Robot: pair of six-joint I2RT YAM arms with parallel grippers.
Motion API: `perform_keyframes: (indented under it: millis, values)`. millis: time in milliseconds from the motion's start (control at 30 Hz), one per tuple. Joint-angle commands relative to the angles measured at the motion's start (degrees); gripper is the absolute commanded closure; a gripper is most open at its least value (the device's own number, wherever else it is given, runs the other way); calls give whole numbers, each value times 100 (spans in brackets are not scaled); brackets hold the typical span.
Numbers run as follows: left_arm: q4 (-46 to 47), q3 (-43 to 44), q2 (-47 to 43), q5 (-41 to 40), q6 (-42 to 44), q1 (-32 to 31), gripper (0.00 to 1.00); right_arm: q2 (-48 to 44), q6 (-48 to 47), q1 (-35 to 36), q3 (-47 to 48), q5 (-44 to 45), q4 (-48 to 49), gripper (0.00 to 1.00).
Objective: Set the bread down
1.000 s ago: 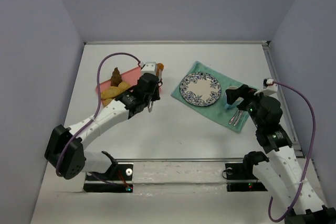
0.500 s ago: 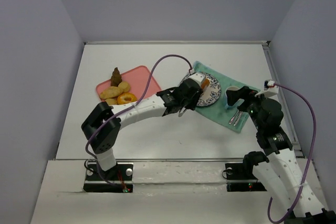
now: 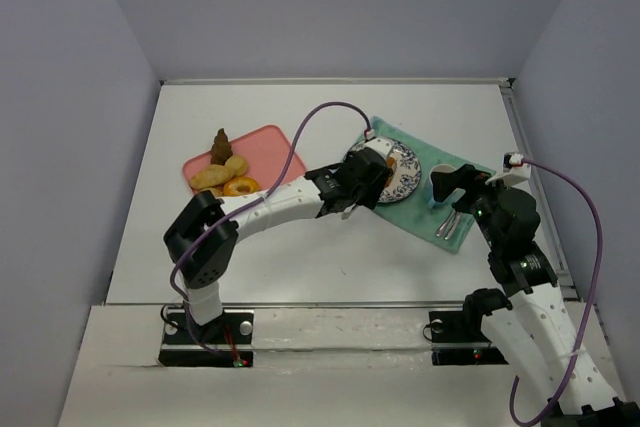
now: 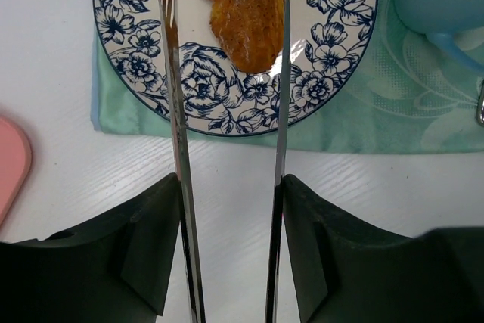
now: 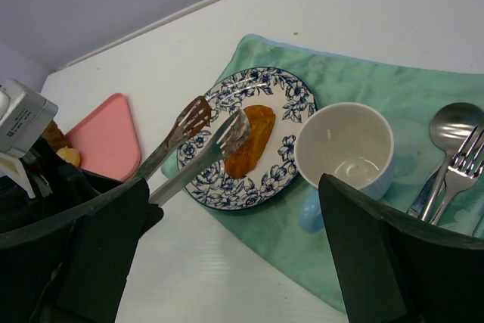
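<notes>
Since the view from 1 second ago, the left arm has swung from the pink tray (image 3: 265, 142) across to the plate (image 4: 136, 73), and the tongs (image 4: 178, 149) it carries have spread apart. The bread (image 4: 246, 9), then lifted at the tong tips by the tray's far corner, now lies flat on the plate, inside the blue floral rim and right of centre in the left wrist view. This indicates that the release is done or nearly done, and the placing step looks essentially complete. The left gripper (image 4: 231, 202) stands partly open, with 1 tong arm along the inner face of each finger, and it no longer clamps the bread. The bread sits well ahead of the fingers, out at the tong tips. It lies between the 2 blades, and the right-hand blade crosses its edge in the wrist view. Whether that blade touches the bread or hangs just above it cannot be determined. The right gripper (image 5: 233, 209) is open and holds nothing, hovering near the cup (image 5: 344, 145) on the green cloth (image 4: 393, 111). Any withdrawal should lift the blades clear first, to avoid dragging the bread.
</notes>
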Motion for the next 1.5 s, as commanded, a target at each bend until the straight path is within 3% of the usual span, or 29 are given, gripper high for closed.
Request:
perform_keyframes:
  millis: [0,333,467,633,800,967,1133,1267,1467]
  values:
    - [31,143,-703,-367,97,-29,38,-23,-2,-6,13,-74,231,1]
    - [-399,-1105,-2427,-1378,-675,278,37,-23,-28,-6,22,-126,231,1]
    - [-847,-1684,-2902,-1782,-1177,848,37,-23,-28,-6,22,-118,231,1]
    - [-621,-2010,-3403,-1599,-819,2307,37,82,-28,-6,31,-109,266,1]
    - [-480,-2160,-3220,-1431,-537,2932,31,249,-28,-6,66,-82,319,1]
    - [-497,-1975,-2736,-1378,-493,3539,35,434,-20,-6,83,-144,389,1]
    - [152,-2151,-2893,-835,-272,3548,35,443,-20,-6,75,-126,425,1]
    - [856,-2160,-2929,115,-351,3548,35,443,-37,-6,75,-118,425,1]
    - [1586,-1625,-2087,485,-413,3461,35,382,-37,-6,39,-91,416,1]
